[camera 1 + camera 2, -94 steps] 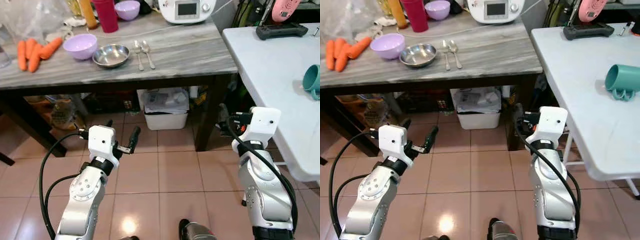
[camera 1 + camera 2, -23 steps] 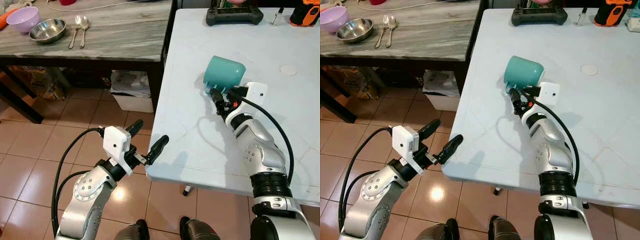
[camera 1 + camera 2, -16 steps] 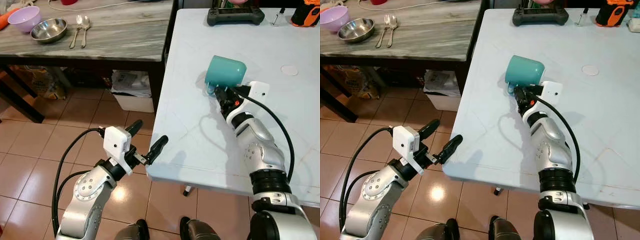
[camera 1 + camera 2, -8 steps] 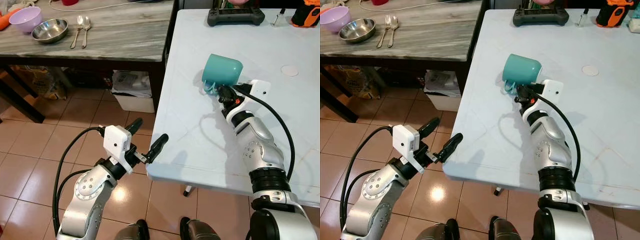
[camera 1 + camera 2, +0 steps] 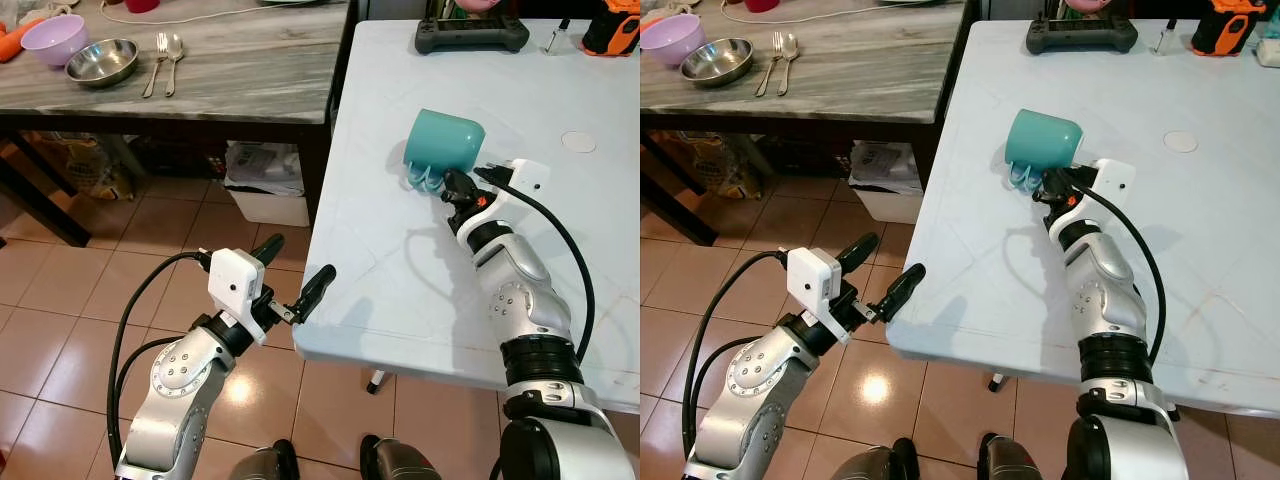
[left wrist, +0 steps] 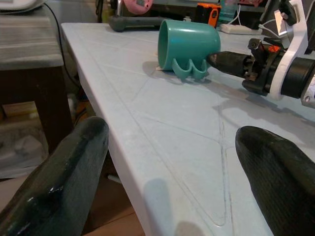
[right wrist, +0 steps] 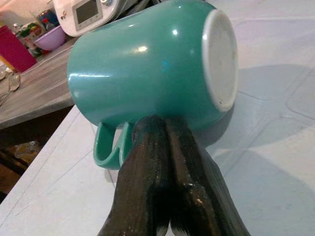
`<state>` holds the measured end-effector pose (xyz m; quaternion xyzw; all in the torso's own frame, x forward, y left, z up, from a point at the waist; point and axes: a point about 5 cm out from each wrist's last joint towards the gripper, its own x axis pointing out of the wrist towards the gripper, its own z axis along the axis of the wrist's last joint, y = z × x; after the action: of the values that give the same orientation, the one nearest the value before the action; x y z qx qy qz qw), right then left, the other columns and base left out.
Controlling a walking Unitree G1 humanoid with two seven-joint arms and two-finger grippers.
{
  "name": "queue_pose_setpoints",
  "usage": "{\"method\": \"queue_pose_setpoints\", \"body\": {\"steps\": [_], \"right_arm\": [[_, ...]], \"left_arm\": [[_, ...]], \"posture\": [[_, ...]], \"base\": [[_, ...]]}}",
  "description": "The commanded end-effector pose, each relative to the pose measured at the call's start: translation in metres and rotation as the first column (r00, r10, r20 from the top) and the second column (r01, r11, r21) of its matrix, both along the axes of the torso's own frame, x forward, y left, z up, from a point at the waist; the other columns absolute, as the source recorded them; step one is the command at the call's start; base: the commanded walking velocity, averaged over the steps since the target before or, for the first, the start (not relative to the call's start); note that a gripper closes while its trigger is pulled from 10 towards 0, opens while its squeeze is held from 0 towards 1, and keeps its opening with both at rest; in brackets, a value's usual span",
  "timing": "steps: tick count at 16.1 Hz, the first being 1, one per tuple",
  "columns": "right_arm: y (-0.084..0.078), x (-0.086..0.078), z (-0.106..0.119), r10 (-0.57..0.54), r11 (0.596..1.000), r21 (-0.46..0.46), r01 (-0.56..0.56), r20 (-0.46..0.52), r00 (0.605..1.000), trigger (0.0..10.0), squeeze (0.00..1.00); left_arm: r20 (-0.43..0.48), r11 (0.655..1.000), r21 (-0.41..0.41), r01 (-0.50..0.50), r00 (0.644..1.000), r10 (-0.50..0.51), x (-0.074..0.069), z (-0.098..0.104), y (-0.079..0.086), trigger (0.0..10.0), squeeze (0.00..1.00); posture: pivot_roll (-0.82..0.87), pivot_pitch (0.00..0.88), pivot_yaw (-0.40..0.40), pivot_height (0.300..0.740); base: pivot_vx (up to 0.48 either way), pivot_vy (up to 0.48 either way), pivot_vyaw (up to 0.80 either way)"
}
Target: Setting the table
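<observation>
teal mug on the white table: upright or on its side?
On its side. The teal mug lies on the white table, handle down against the tabletop, near the right gripper, whose shut fingers press against it.

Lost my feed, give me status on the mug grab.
Right gripper shut, fingertips at the mug handle. Mug on its side on the white table, not lifted. Left gripper open, idle by the table edge. Nothing in the way.
</observation>
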<state>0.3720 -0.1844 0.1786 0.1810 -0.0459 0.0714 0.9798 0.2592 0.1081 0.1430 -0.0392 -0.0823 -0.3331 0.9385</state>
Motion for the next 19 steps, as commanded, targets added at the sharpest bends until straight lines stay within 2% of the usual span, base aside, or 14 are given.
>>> {"method": "queue_pose_setpoints", "body": {"steps": [1,2,3,4,5,8,11,12,14,19], "right_arm": [[-0.003,-0.004,-0.015,-0.020,1.000,-0.023,0.018,-0.070,0.997,0.0,0.00],[0.001,-0.006,-0.016,0.001,0.994,-0.112,-0.010,-0.078,0.997,9.1,0.00],[0.009,-0.007,-0.015,0.032,0.974,-0.220,-0.046,-0.066,0.997,10.0,1.00],[0.017,-0.009,-0.014,0.071,0.959,-0.271,-0.083,-0.056,0.996,10.0,1.00],[0.029,-0.012,-0.010,0.125,0.902,-0.415,-0.123,-0.022,0.992,10.0,1.00],[0.045,-0.016,0.001,0.208,0.808,-0.569,-0.153,0.032,0.978,10.0,1.00],[0.049,-0.009,0.015,0.215,0.716,-0.690,-0.108,0.071,0.974,10.0,1.00],[0.045,0.001,0.026,0.175,0.670,-0.741,-0.043,0.101,0.979,10.0,1.00],[0.039,0.012,0.029,0.113,0.644,-0.765,-0.019,0.071,0.991,10.0,1.00],[0.035,0.016,0.017,0.117,0.634,-0.771,-0.067,0.009,0.993,10.0,1.00]], "left_arm": [[-0.001,1.000,0.019,-0.015,1.000,0.015,-0.001,-0.003,0.002,10.0,0.00],[0.003,1.000,0.020,-0.020,1.000,0.020,0.000,-0.002,0.003,10.0,0.00],[0.006,1.000,0.018,-0.025,1.000,0.025,0.001,-0.002,0.003,10.0,0.00],[0.007,0.999,0.017,-0.027,1.000,0.027,0.002,-0.002,0.003,10.0,0.00],[0.010,0.999,0.013,-0.029,1.000,0.029,0.002,-0.001,0.002,10.0,0.00],[0.012,0.999,0.003,-0.032,0.999,0.032,0.002,-0.001,0.000,10.0,0.00],[0.014,0.999,-0.004,-0.036,0.999,0.036,0.002,-0.001,-0.002,10.0,0.00],[0.012,0.999,-0.007,-0.039,0.999,0.039,0.002,-0.002,-0.002,10.0,0.00],[0.012,0.999,-0.010,-0.044,0.999,0.044,0.002,-0.003,-0.003,10.0,0.00],[0.009,0.998,-0.013,-0.055,0.998,0.055,0.000,-0.004,-0.002,10.0,0.00]], "posture": [[-0.13,0.205,0.079,0.740],[-0.13,0.202,0.076,0.740],[-0.13,0.200,0.074,0.740],[-0.13,0.199,0.071,0.740],[-0.13,0.198,0.068,0.740],[-0.14,0.197,0.058,0.740],[-0.15,0.200,0.045,0.740],[-0.14,0.197,0.039,0.740],[-0.14,0.194,0.033,0.740],[-0.13,0.197,0.035,0.740]], "base": [[0.000,0.000,0.00],[0.000,0.000,0.00],[0.000,0.000,0.00],[0.000,0.000,0.00],[0.000,0.000,0.00],[0.000,0.000,0.00],[0.000,0.000,0.00],[0.000,0.000,0.00],[0.000,0.000,0.00],[0.000,0.000,0.00]]}}
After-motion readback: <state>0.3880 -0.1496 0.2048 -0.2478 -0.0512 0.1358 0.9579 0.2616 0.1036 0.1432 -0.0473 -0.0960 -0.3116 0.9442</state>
